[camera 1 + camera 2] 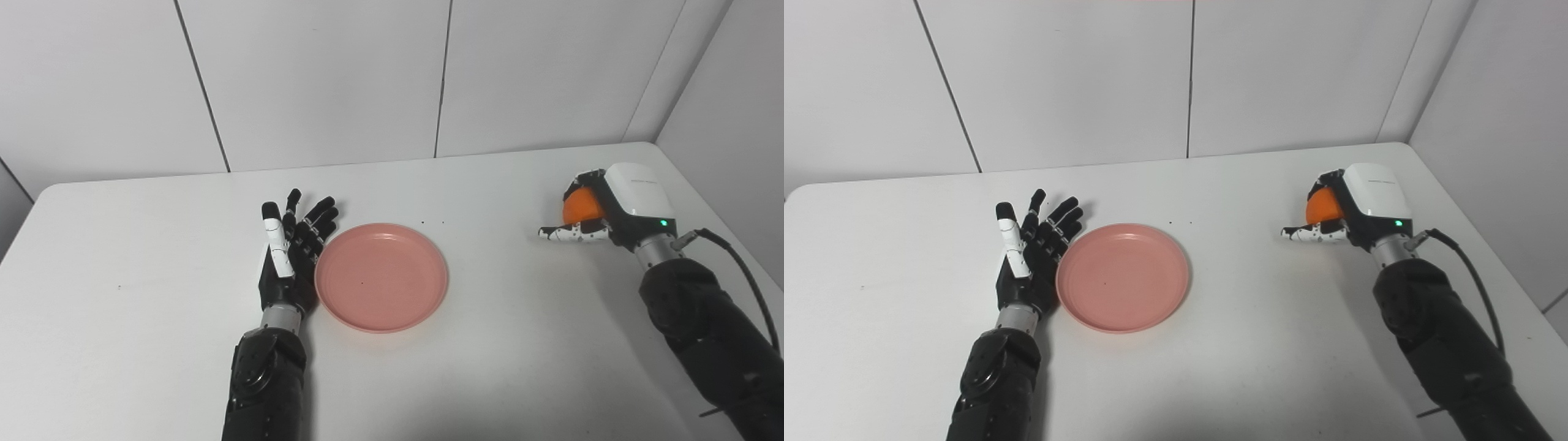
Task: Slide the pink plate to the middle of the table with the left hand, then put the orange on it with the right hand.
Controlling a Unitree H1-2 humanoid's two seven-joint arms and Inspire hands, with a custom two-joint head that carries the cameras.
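The pink plate (381, 277) lies flat near the middle of the white table (153, 343), with nothing on it. My left hand (293, 252) rests open against the plate's left rim, fingers spread and pointing away from me. At the table's right side my right hand (603, 211) is shut on the orange (580, 206), its fingers curled around the fruit and its thumb stretched out to the left just above the tabletop. Only part of the orange shows between the fingers.
White wall panels stand behind the table and along its right side. The table's rounded far right corner (646, 147) is close to my right hand. A black cable (744, 269) trails from the right wrist.
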